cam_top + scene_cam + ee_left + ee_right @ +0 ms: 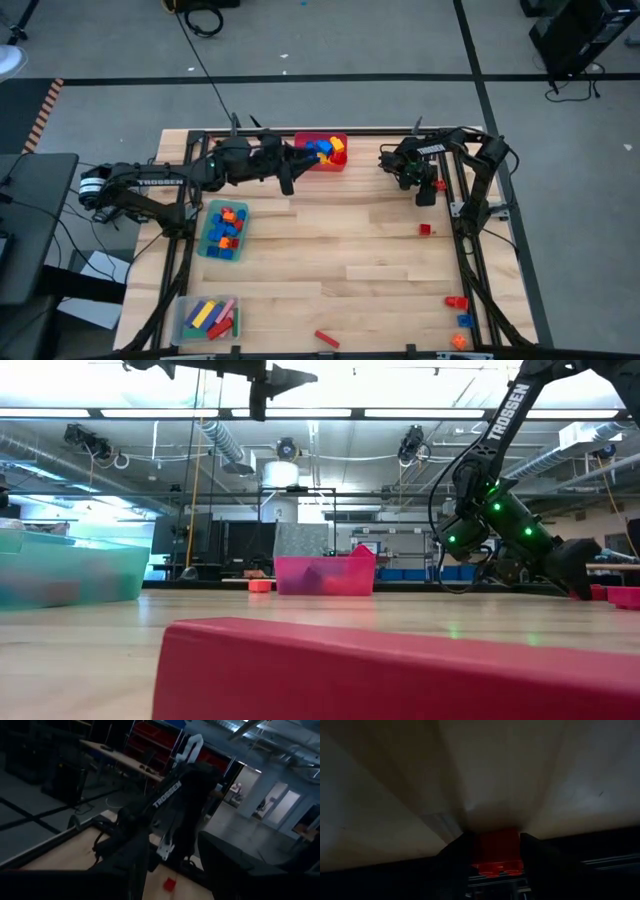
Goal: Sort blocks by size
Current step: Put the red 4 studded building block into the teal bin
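My right gripper (495, 845) is low over the table's far right part (428, 193), shut on a small red block (496, 851). My left gripper (288, 178) is raised beside the red bin (322, 152), which holds blue, yellow and red blocks. It points level, and its fingers (135, 870) stand open with nothing between them. Another small red block (425, 229) lies on the wood just near of my right gripper. A red bar (326, 339) lies at the near edge. My right gripper pinches the small red block by two opposite sides (482, 851) between its two fingers. The fingers slant down at it from the left. The block is at the table top; whether it rests there or is just clear of it, I cannot tell.
A teal bin (222, 230) with orange and blue blocks stands at the left. A clear bin (207, 318) with long bars is at the near left. Three small blocks (460, 320) lie at the near right corner. Bare wood spreads across the middle.
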Robot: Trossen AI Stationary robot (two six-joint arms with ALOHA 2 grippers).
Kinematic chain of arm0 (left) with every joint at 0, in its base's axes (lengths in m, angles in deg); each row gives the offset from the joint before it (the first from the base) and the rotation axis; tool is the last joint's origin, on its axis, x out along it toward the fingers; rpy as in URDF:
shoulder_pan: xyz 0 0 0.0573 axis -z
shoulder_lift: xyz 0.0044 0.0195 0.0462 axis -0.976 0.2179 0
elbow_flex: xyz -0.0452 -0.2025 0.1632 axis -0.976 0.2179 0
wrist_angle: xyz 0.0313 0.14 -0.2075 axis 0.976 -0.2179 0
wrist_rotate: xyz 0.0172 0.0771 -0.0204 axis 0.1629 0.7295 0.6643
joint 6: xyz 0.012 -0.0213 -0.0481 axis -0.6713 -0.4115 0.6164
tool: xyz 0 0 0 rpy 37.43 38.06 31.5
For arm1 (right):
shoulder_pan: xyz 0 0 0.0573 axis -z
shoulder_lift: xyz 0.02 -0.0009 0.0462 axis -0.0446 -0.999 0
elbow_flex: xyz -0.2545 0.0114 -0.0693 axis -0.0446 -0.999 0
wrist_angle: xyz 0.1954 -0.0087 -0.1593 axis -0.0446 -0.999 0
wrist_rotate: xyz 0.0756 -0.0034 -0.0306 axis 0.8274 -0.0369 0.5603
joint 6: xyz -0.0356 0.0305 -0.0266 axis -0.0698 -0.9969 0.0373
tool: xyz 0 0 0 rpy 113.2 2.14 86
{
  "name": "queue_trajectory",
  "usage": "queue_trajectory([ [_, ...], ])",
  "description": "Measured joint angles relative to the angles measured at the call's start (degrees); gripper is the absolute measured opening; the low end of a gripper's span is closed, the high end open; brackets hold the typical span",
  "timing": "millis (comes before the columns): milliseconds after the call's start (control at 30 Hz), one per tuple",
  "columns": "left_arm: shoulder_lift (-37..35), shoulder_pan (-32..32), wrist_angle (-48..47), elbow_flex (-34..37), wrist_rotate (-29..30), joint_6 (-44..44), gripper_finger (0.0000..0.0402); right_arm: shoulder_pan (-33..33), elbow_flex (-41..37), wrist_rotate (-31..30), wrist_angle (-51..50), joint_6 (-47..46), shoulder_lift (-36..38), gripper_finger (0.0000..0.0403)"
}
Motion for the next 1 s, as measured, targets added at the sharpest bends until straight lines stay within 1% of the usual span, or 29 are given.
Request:
queue_trajectory([
  [267, 0.0, 0.0, 0.9, 0.0, 0.0, 0.0, 0.0178, 0.0, 0.8, 1.2, -0.9, -2.7, -0.2, 0.0169],
  [367, 0.0, 0.0, 0.9, 0.0, 0.0, 0.0, 0.0178, 0.0, 2.3, 3.8, -2.5, -3.7, 0.1, 0.0169],
  [500, 0.0, 0.0, 0.9, 0.0, 0.0, 0.0, 0.0177, 0.0, 4.4, 8.5, -3.9, -5.0, 2.8, 0.0169],
  [767, 0.0, 0.0, 0.8, 0.0, 0.0, 0.0, 0.0177, -0.6, 6.3, 18.4, -4.2, -12.2, 12.8, 0.0169],
  [867, 0.0, 0.0, 0.8, 0.0, 0.0, 0.0, 0.0177, -2.2, 6.3, 21.8, -3.7, -15.9, 17.8, 0.0169],
  [1000, 0.0, 0.0, 0.8, 0.0, 0.0, 0.0, 0.0177, -5.9, 6.3, 24.6, -1.7, -22.7, 25.0, 0.0169],
])
